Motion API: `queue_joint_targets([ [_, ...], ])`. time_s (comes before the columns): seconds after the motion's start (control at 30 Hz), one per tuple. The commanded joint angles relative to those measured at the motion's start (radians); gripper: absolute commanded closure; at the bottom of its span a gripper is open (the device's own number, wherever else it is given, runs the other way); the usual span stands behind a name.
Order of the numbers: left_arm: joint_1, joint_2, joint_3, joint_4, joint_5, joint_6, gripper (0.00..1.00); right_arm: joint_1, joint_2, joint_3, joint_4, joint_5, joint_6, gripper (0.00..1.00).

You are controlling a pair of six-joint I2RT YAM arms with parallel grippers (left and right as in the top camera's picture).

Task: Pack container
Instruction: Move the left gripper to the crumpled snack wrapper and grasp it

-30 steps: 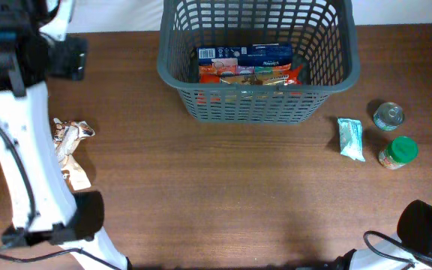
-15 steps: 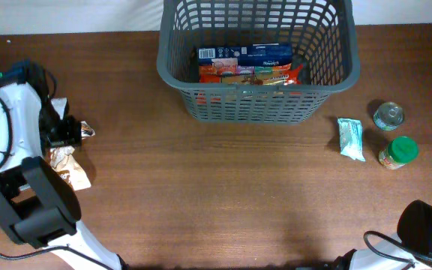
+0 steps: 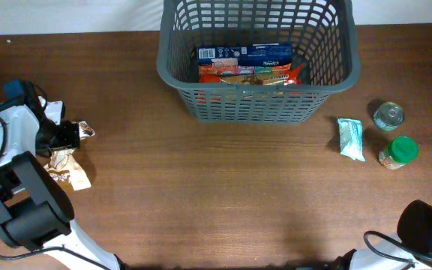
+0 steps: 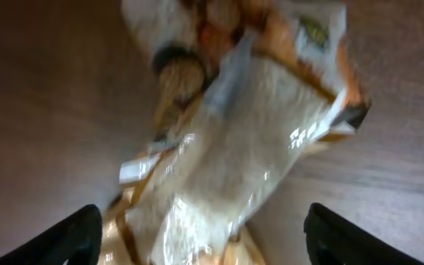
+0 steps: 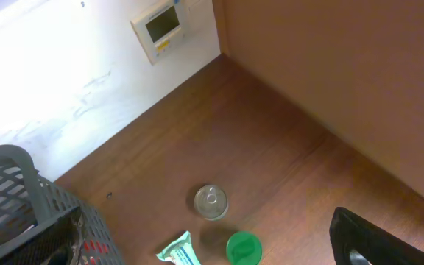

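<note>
The dark grey container (image 3: 172, 69) stands at the table's back middle and holds a blue box (image 3: 244, 52) and orange-red packs (image 3: 250, 73). A white and orange snack bag (image 3: 72, 171) lies at the far left. My left gripper (image 3: 61, 136) is low over its upper end. In the left wrist view the bag (image 4: 234, 132) fills the frame, and the open left gripper (image 4: 205, 246) has a fingertip on either side of it. My right gripper (image 5: 389, 243) is high above the table's right side, empty, with both fingers in view.
Right of the container lie a pale green packet (image 3: 351, 139), a tin can (image 3: 388, 115) and a green-lidded jar (image 3: 398, 152); they also show in the right wrist view, the can (image 5: 210, 202) behind the jar (image 5: 243, 249). The right arm's base (image 3: 426, 232) sits at the front right.
My left arm has swung down from the back left and come low over the snack bag, its fingers now either side of it. The right arm and the groceries have not moved.
</note>
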Motion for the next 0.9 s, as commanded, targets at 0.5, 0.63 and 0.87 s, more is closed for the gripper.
queue_joint_targets([
  [0.5,0.000,0.151,0.013,-0.036,0.113,0.045,0.98,-0.005,0.004,-0.001,0.003,0.012,0.008,0.01],
  [0.63,-0.019,0.145,0.116,-0.140,0.126,0.045,0.98,-0.005,0.003,0.000,0.003,0.012,0.008,0.01],
  [0.87,-0.089,0.117,0.542,-0.402,0.127,0.045,0.98,-0.005,0.007,-0.001,0.003,0.013,0.008,0.01],
])
